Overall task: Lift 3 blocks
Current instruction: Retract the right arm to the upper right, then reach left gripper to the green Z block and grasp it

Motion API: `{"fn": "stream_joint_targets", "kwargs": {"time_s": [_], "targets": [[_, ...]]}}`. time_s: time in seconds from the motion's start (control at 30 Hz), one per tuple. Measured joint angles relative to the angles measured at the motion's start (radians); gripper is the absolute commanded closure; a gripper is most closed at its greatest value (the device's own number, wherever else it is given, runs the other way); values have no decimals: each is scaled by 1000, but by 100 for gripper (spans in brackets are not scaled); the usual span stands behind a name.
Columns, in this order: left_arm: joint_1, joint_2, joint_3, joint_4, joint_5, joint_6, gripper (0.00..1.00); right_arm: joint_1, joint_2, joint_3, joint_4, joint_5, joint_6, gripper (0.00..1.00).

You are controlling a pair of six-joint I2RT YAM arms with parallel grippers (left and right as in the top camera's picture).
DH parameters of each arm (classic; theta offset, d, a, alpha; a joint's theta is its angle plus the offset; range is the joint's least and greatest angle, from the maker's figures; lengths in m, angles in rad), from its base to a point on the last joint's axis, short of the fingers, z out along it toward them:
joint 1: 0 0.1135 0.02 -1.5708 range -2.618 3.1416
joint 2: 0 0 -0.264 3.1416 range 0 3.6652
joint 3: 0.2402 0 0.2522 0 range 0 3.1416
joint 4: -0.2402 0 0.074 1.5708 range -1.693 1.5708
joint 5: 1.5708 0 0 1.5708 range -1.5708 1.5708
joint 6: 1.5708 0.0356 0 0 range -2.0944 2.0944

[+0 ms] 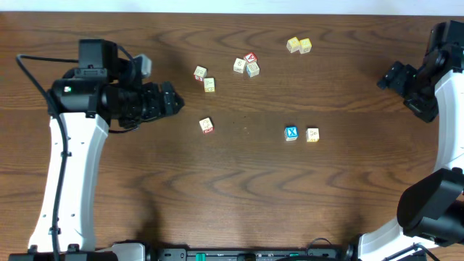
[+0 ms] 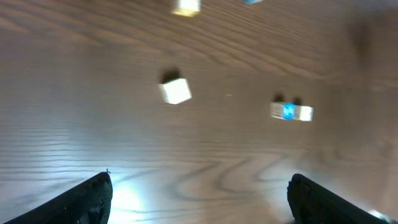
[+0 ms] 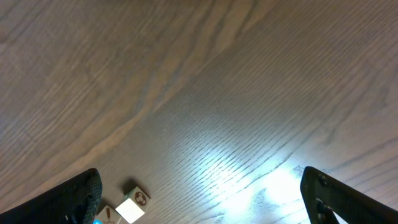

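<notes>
Ten small cubes lie on the brown table. The cream block with red trim (image 1: 206, 125) sits left of centre. The blue X block (image 1: 291, 133) and the cream block with yellow trim (image 1: 312, 134) stand side by side at centre right. My left gripper (image 1: 175, 101) hovers up and to the left of the red-trim block, open and holding nothing. The blurred left wrist view shows that block (image 2: 176, 91), the blue block (image 2: 287, 112) and its pale neighbour (image 2: 305, 113) beyond my open left gripper (image 2: 200, 179). My right gripper (image 1: 386, 78) is far right, open and holding nothing (image 3: 200, 173).
A pair of cubes (image 1: 204, 78) lies back left of centre. Further back are a cluster with a red-topped cube (image 1: 247, 64) and a pale yellow pair (image 1: 299, 46). A few cubes (image 3: 132, 202) show at the right wrist view's lower left; I cannot tell which.
</notes>
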Motion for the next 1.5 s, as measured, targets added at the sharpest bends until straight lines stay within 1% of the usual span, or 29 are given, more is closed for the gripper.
{"fn": "stream_joint_targets", "kwargs": {"time_s": [0.07, 0.1, 0.23, 0.27, 0.33, 0.43, 0.53, 0.6, 0.87, 0.97, 1.13, 1.33, 1.4, 1.43, 1.5], "targets": [[-44, 1, 0, 2, 4, -35, 10, 0, 0, 0, 0, -2, 0, 1], [-76, 4, 0, 0, -18, -67, 10, 0, 0, 0, 0, -2, 0, 1], [-219, 50, 0, -6, -198, -199, 10, 0, 0, 0, 0, -6, 0, 1], [-275, 89, 0, -1, -271, -237, 10, 0, 0, 0, 0, -6, 0, 1], [-310, 123, 0, 13, -311, -257, 10, 0, 0, 0, 0, -6, 0, 1], [-356, 202, 0, 79, -382, -301, 10, 0, 0, 0, -1, -6, 0, 1], [-362, 267, 0, 114, -411, -366, 10, 0, 0, 0, 0, -6, 0, 1], [-362, 307, 0, 127, -418, -430, 10, 0, 0, 0, 0, -6, 0, 1], [-365, 399, 0, 119, -417, -571, 10, 0, 0, 0, 0, -6, 0, 1], [-378, 434, 0, 134, -417, -608, 11, 0, 0, 0, 0, -6, 0, 1], [-411, 495, 0, 175, -428, -634, 11, 0, 0, 0, 0, -6, 0, 1], [-417, 558, 0, 213, -444, -643, 20, 0, 0, 0, 0, -6, 0, 1], [-416, 571, 0, 224, -456, -645, 24, 0, 0, 0, 0, -6, 0, 1], [-415, 574, 0, 231, -460, -646, 27, 0, 0, 0, 0, -6, 0, 1], [-411, 575, 0, 247, -465, -647, 29, 0, 0, 0, 0, -6, 0, 1]]}}
